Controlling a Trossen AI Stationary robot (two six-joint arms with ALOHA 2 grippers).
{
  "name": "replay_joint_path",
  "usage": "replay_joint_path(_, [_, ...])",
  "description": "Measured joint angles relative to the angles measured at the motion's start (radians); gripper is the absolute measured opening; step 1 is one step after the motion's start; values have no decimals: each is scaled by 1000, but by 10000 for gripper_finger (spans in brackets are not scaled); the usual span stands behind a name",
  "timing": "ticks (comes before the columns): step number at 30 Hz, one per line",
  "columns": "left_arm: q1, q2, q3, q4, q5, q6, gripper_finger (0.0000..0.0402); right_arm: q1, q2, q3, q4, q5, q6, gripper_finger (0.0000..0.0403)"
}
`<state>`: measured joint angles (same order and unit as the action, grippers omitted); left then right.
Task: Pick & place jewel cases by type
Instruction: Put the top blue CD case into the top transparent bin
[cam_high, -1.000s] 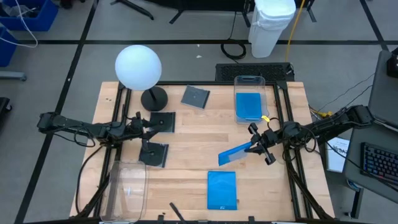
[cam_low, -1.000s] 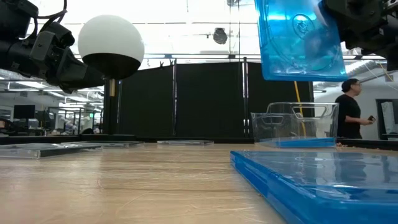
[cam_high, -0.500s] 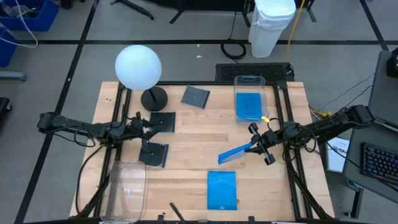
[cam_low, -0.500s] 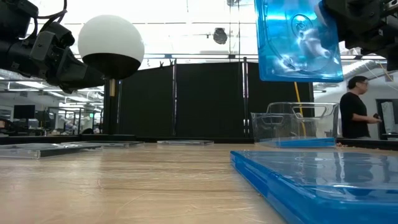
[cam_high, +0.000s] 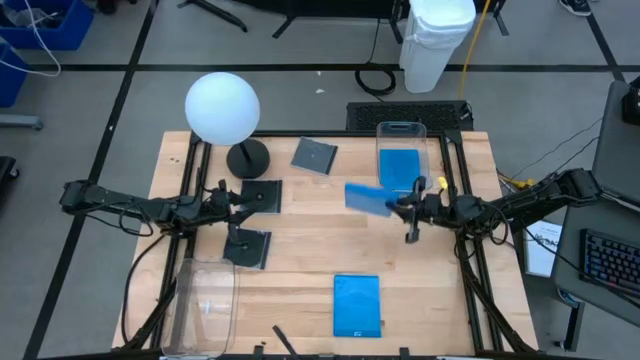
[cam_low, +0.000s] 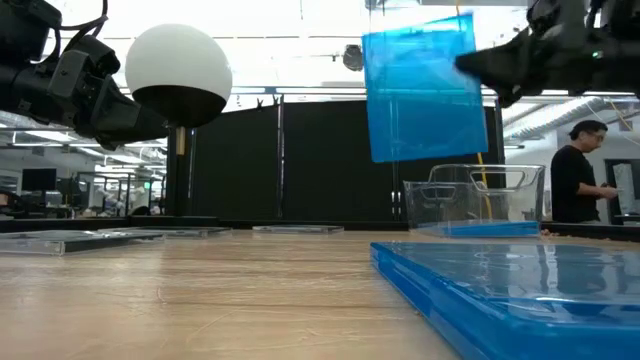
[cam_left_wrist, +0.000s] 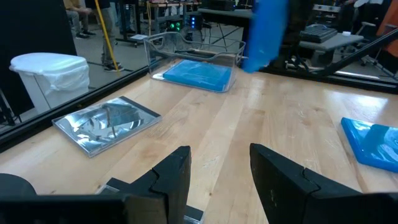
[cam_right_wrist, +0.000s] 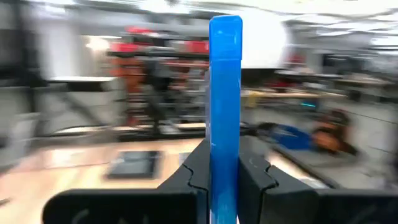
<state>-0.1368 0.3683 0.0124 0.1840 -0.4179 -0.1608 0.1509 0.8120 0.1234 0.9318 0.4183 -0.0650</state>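
Note:
My right gripper (cam_high: 403, 206) is shut on a bright blue jewel case (cam_high: 367, 197), held in the air just near-left of the far clear bin (cam_high: 402, 135). A second blue case (cam_high: 400, 168) lies flat in that bin. A third (cam_high: 357, 305) lies flat near the near edge. Three dark cases lie flat at the left: one by the lamp (cam_high: 314, 155), two (cam_high: 260, 195) (cam_high: 247, 248) beside my left gripper (cam_high: 232, 207). That gripper is open and hovers between them, touching nothing. My right gripper pinches the blue case between its two fingers (cam_right_wrist: 252, 174) at the case's right-hand end (cam_right_wrist: 224, 163). The fingers come level from the table's right. The case is lifted clear, stands nearly on edge and reaches out toward the table's left (cam_low: 425, 85).
A white globe lamp (cam_high: 222, 108) on a black base (cam_high: 247, 158) stands at the far left. A second clear bin (cam_high: 205, 300) sits at the near left corner. Bare wood lies in the table's middle. A person (cam_low: 580, 170) stands in the room beyond.
My right gripper has moved toward the far edge, nearer the far bin, and has turned. The blue case it holds swung from slanting toward the near left to pointing toward the table's left, and sits lower in the low view.

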Motion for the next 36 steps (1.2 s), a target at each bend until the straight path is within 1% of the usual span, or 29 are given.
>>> replay_joint_path(2, [0, 0, 0, 0, 0, 0, 170, 0, 0, 0, 1, 97, 0, 26])
replay_joint_path(3, [0, 0, 0, 0, 0, 0, 170, -1, 0, 0, 0, 129, -2, 26])
replay_joint_path(4, [0, 0, 0, 0, 0, 0, 170, -3, 0, 0, -1, 139, -5, 26])
replay_joint_path(9, [0, 0, 0, 0, 0, 0, 170, -13, 0, 0, -8, 130, -1, 26])
replay_joint_path(12, [0, 0, 0, 0, 0, 0, 170, -14, 0, 0, 41, 129, -12, 26])
replay_joint_path(15, [0, 0, 0, 0, 0, 0, 170, -14, -20, 12, 161, 127, -96, 26])
replay_joint_path(17, [0, 0, 0, 0, 0, 0, 170, -14, -60, 45, 169, 109, -166, 26])
replay_joint_path(18, [0, 0, 0, 0, 0, 0, 170, -14, -84, 68, 142, 106, -196, 26])
replay_joint_path(20, [0, 0, 0, 0, 0, 0, 170, -15, -135, 133, 22, 105, -235, 26])
replay_joint_path(23, [0, 0, 0, 0, 0, 0, 170, -27, -195, 259, -264, 106, -255, 26])
replay_joint_path(25, [0, 0, 0, 0, 0, 0, 170, -42, -210, 343, -435, 122, -253, 26])
replay_joint_path(28, [0, 0, 0, 0, 0, 0, 170, -66, -212, 453, -639, 197, -269, 26])
replay_joint_path(31, [0, 0, 0, 0, 0, 0, 170, -96, -206, 527, -818, 325, -284, 26])
replay_joint_path(34, [0, 0, 0, 0, 0, 0, 170, -128, -206, 539, -921, 424, -266, 26])
replay_joint_path(36, [0, 0, 0, 0, 0, 0, 170, -153, -204, 539, -992, 442, -210, 26])
